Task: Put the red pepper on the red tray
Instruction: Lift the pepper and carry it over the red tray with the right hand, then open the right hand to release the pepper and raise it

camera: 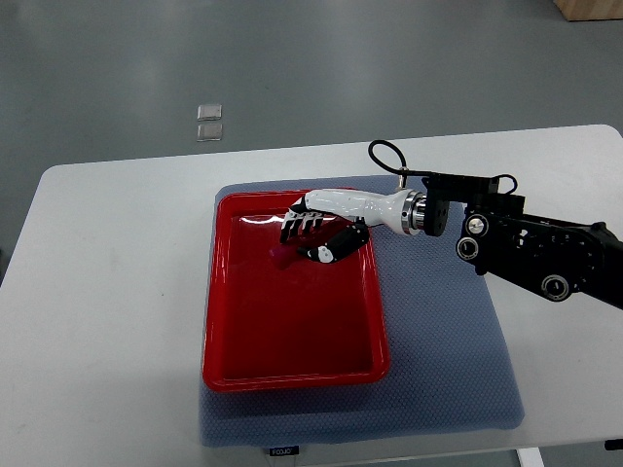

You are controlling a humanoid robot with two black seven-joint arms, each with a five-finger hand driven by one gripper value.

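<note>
Now my right hand (316, 233) is over the red tray (292, 375), fingers (300, 228) curled around the pepper (285, 256) low by its floor, so I think I must let go next.

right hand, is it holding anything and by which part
The right hand is closed on the red pepper over the red tray, gripping its right end; its left tip pokes out.
</note>
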